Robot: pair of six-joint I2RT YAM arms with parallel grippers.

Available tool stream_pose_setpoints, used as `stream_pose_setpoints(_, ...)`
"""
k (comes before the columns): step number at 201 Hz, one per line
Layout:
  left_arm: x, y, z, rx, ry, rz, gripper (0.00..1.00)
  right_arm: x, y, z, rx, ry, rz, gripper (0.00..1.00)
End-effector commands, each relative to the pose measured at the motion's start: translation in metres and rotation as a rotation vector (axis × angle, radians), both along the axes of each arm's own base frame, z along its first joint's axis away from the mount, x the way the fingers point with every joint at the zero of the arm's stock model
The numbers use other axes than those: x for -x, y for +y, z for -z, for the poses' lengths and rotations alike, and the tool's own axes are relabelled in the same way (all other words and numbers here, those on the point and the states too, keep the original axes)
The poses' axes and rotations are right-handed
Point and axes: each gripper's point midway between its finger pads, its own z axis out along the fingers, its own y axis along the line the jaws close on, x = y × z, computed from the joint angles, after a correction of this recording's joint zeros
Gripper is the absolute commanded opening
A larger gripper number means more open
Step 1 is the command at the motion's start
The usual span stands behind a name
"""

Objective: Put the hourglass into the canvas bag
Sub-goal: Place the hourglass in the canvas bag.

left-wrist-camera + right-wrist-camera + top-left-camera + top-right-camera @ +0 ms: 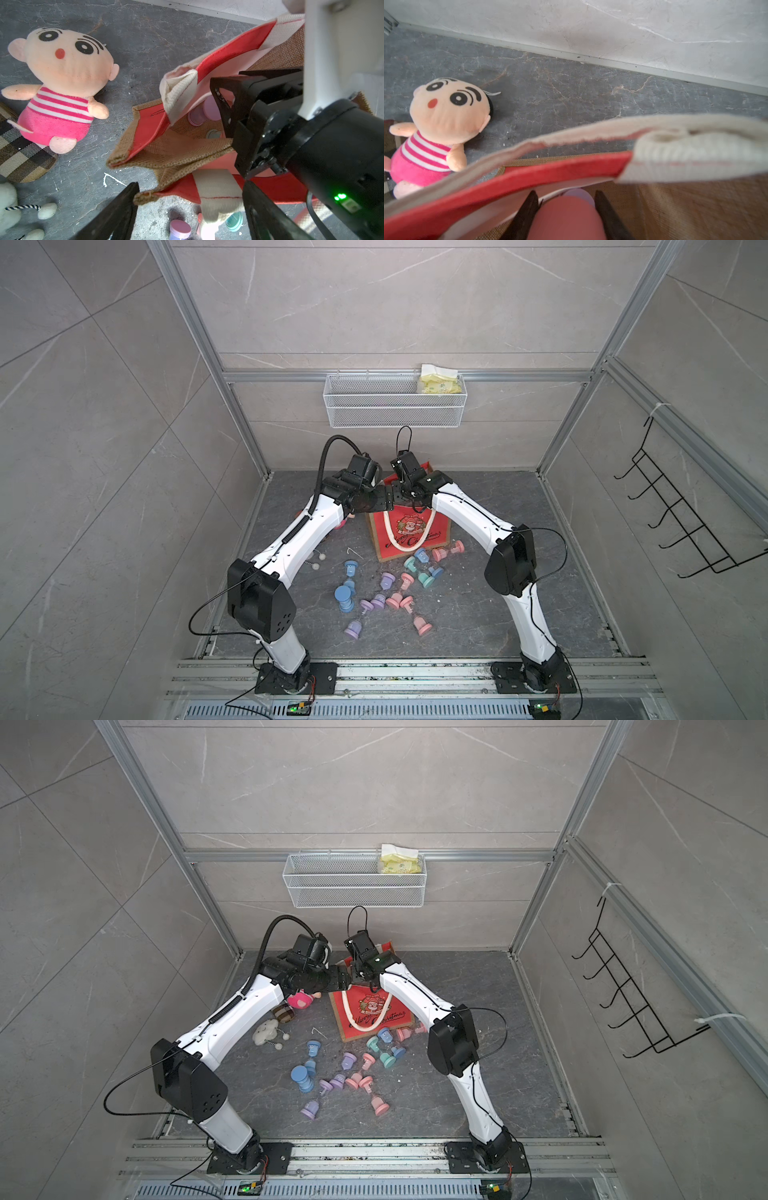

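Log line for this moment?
right gripper: shut on pink hourglass in canvas bag mouth | left gripper: open at bag edge | release: pending

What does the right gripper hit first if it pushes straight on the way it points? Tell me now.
Probably the lilac round-capped hourglass inside the red-fronted burlap canvas bag: it shows just beyond the pink round-capped hourglass clamped in the right gripper. Depth is unclear.
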Motion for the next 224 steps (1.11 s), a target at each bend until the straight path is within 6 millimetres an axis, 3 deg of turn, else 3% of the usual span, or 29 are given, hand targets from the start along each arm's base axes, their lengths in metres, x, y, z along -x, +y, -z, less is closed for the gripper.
stream_pose_setpoints(1,0.005,0.004,-0.016,0.0,-0.044,0.005,0.81,0.005,0.006,0.043,0.034,0.089,-0.006,0.09)
stream_pose_setpoints(35,0.005,0.007,-0.015,-0.006,-0.042,0.0,0.8,0.005,0.002,0.053,0.052,0.106,0.015,0.21)
stream_pose_setpoints(86,0.005,0.007,-0.011,-0.012,-0.04,-0.007,0.8,0.006,-0.003,0.036,0.031,0.086,0.028,0.44)
stream_pose_setpoints(142,0.004,0.009,-0.019,-0.005,-0.06,-0.014,0.8,0.009,-0.004,-0.013,-0.029,0.025,0.02,0.59)
stream_pose_setpoints(172,0.005,0.01,-0.027,0.005,-0.08,-0.018,0.8,0.016,-0.006,-0.053,-0.081,-0.025,0.008,0.67)
stream_pose_setpoints(224,0.009,0.008,-0.036,0.035,-0.09,-0.006,0.8,0.042,-0.034,-0.113,-0.134,-0.087,0.023,0.76)
